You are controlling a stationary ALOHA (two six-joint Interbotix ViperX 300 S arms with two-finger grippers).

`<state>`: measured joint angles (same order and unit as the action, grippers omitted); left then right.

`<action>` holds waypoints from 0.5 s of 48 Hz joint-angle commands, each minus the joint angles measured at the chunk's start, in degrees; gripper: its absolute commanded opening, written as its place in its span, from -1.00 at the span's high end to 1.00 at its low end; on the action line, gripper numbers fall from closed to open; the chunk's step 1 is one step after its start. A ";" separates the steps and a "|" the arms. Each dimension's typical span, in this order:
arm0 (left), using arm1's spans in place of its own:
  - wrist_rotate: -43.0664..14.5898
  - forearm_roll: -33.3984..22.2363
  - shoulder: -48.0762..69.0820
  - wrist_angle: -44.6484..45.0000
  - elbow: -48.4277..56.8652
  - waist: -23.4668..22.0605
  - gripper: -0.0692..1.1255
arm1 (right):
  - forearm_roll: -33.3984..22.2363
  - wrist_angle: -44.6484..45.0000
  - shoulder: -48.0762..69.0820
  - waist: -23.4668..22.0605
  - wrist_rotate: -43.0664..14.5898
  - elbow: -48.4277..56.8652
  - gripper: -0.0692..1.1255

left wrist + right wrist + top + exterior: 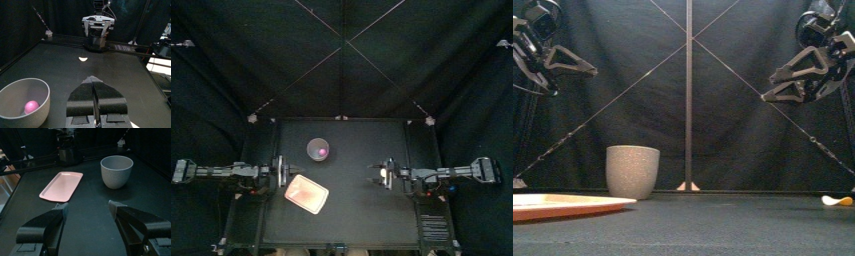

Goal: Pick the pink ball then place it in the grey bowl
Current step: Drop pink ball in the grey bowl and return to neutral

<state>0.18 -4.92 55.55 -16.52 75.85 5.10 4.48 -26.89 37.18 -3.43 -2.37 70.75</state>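
Observation:
The pink ball lies inside the tall grey speckled cup, which stands upright at the back left of the table. From the left wrist view the ball rests at the bottom of the cup. My left gripper is shut with nothing in it and hangs in front of the cup at the table's left. Over the table's right side, my right gripper is open and empty. Both grippers are well above the table in the front view.
A flat pink tray lies at the front left, nothing on it. A small pale yellow toy lies on the table under the right gripper, also low at the right.

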 commanded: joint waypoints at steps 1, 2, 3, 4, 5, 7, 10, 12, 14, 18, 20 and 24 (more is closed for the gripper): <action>-0.09 -0.18 -0.09 -0.26 -0.88 0.09 0.79 | 0.70 0.09 0.09 -0.26 0.00 -0.62 -0.74; -0.09 -0.18 -0.09 -0.26 -0.79 0.09 0.79 | 0.97 0.09 0.09 -0.35 0.09 -0.62 -0.74; -0.09 -0.09 -0.09 -0.26 -0.88 0.09 0.79 | 1.23 0.09 0.09 -0.44 0.09 -0.70 -0.74; -0.09 -0.09 -0.09 -0.26 -0.79 0.00 0.79 | 1.32 0.09 0.09 -0.44 0.09 -0.70 -0.74; -0.09 0.00 -0.09 -0.26 -0.79 0.00 0.79 | 1.32 0.09 0.09 -0.44 0.09 -0.79 -0.74; -0.09 -0.18 -0.09 -0.44 -0.88 -0.18 0.79 | 1.41 0.09 0.18 -0.44 0.09 -0.88 -0.74; 0.09 -0.26 -0.09 -0.44 -0.97 -0.18 0.79 | 1.41 0.09 0.18 -0.35 0.09 -1.05 -0.74; -0.09 -0.35 -0.09 -0.44 -0.79 -0.26 0.79 | 1.32 0.09 0.18 -0.26 0.09 -1.14 -0.74; -0.18 -0.26 -0.09 -0.44 -0.79 -0.26 0.79 | 1.32 0.09 0.18 -0.18 0.09 -1.23 -0.74; -0.26 -0.26 -0.09 -0.44 -0.70 -0.26 0.79 | 1.32 0.09 0.18 -0.09 0.09 -1.23 -0.74; -0.26 -0.18 -0.09 -0.44 -0.70 -0.26 0.79 | 1.58 0.09 0.18 -0.26 0.09 -1.23 -0.74; -0.35 -0.09 -0.09 -0.35 -0.70 -0.09 0.79 | 1.49 0.09 0.09 -0.44 0.09 -1.41 -0.74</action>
<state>0.00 -5.19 55.63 -16.52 75.85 4.92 5.98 -26.54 37.18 -3.69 -2.37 70.75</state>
